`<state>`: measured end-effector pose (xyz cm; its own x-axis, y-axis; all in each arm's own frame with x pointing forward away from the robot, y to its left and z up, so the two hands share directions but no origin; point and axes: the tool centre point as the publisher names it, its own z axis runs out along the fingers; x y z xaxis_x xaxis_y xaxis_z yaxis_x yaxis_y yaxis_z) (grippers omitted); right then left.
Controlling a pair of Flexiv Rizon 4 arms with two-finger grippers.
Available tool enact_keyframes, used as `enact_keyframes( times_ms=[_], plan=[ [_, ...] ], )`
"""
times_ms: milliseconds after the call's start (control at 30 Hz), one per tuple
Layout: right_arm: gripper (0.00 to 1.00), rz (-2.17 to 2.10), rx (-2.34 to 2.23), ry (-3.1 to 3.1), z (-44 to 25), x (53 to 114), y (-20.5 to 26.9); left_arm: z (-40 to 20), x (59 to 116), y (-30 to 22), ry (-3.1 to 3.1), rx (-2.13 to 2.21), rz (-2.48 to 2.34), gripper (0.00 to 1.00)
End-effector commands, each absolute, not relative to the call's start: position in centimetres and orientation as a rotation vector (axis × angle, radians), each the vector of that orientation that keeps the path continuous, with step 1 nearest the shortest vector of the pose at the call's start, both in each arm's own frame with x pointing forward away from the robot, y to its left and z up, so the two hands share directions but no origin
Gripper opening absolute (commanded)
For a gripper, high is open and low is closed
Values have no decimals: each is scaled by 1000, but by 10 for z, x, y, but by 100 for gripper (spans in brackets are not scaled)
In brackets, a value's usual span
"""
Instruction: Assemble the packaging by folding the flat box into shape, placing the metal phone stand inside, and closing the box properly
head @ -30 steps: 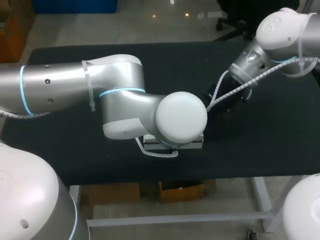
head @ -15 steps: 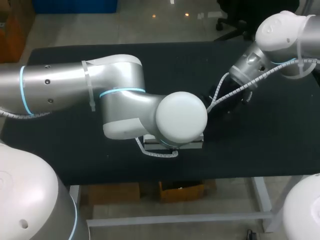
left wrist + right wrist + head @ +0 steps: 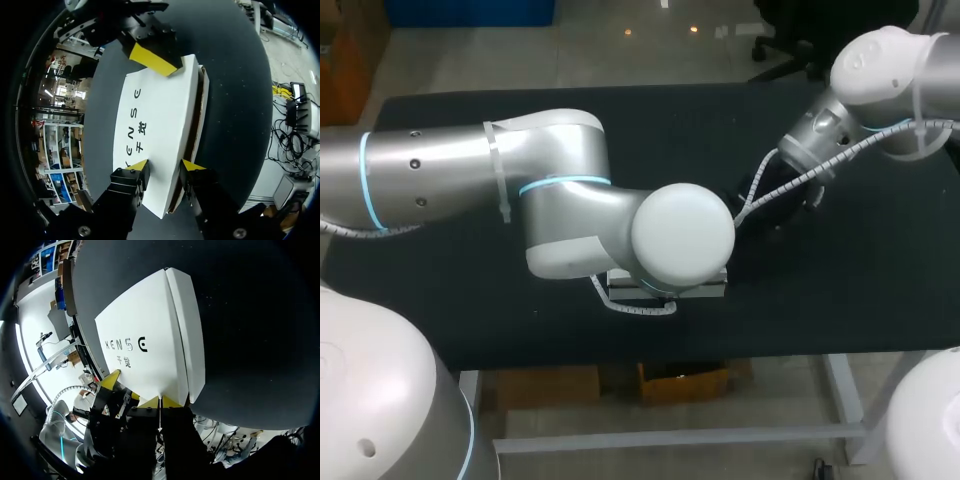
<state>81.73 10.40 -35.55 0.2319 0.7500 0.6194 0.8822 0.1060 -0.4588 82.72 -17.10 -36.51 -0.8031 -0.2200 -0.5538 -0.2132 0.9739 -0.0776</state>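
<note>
The flat white cardboard box (image 3: pixel 155 125), brown lining showing along one long edge, is lying on the black table (image 3: pixel 470 320), its long axis running from the left gripper (image 3: pixel 165 166) to the right gripper (image 3: pixel 161 402). The left arm (image 3: pixel 560 190) is hanging bent over the frame's lower centre, and I cannot tell whether it is gripping. The right arm (image 3: pixel 840 120) is slanting down from the upper right, its shut fingers resting against the box's top face near the edge
</note>
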Motion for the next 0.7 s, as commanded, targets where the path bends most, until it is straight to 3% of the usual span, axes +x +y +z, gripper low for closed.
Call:
enact_keyframes(
  times_ms=[33,700],
  plan=[
    [0,-192,-1659,-1538,-357,820,104,-366,826,-173,2525,-308,-7,40],
    [0,-194,-1661,-1535,-357,821,104,-359,821,-165,2527,-302,-36,45]
  ],
)
